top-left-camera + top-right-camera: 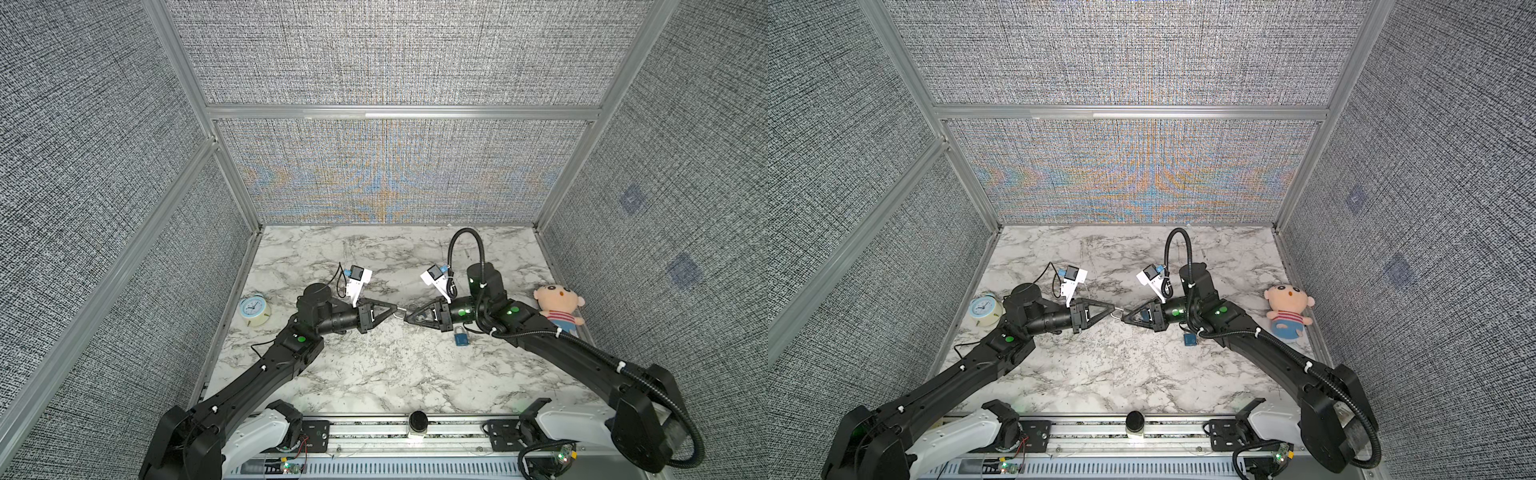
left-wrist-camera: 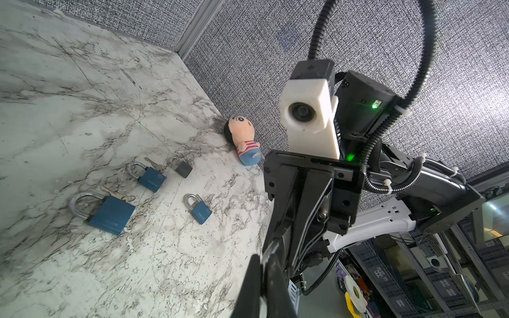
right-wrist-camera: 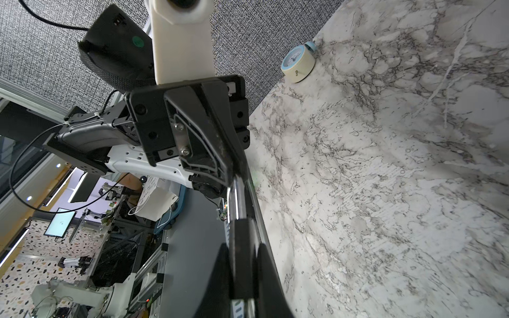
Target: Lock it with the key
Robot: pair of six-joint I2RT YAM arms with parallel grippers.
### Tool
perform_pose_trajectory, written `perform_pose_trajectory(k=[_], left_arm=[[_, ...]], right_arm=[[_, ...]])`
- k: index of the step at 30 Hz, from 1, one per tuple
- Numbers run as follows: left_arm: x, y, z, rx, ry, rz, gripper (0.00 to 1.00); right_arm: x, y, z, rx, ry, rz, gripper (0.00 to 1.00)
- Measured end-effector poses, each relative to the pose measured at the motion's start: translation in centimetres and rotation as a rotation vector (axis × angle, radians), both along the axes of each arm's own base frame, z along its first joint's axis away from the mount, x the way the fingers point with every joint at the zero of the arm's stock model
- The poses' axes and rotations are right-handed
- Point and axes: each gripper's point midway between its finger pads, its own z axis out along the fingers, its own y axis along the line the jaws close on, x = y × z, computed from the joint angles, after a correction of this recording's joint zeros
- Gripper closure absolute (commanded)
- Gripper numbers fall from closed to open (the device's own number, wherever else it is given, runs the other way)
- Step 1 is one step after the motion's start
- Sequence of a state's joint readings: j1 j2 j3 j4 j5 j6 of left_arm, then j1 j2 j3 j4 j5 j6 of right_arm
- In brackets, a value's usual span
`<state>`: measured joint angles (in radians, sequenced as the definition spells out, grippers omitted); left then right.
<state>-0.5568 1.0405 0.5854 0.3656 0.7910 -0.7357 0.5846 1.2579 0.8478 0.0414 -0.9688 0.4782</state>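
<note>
Left end effector [image 1: 394, 308] and right end effector [image 1: 409, 318] both clench one silver metal piece [image 1: 400, 312] (key or shackle, unclear); blue padlock [image 1: 459, 336] lies at their 4 o'clock

The left arm [image 1: 266, 370] and right arm [image 1: 552, 345] are matte black with boxy links, each joined to a glossy white base link [image 1: 257, 432]. Green lamps [image 1: 301, 339] glow on the joints. A ribbed black hose [image 1: 465, 237] runs along the right arm, bound by white cable ties [image 1: 620, 367] (white ties dot the left arm too). Each wrist bears a white camera mount [image 1: 359, 282]. The left hand [image 1: 395, 309] and right hand [image 1: 410, 317] have black triangular fingers. Silver screws [image 3: 185, 151] fix a finger plate.
</note>
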Motion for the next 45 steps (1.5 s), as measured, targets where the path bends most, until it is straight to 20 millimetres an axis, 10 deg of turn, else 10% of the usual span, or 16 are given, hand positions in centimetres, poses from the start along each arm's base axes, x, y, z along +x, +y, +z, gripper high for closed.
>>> perform_pose_trajectory(k=[45], left_arm=[[0.3, 0.0, -1.2, -0.059, -0.016, 0.116, 1.0]], right_arm=[[0.6, 0.7, -0.1, 0.03, 0.134, -0.036, 1.0]])
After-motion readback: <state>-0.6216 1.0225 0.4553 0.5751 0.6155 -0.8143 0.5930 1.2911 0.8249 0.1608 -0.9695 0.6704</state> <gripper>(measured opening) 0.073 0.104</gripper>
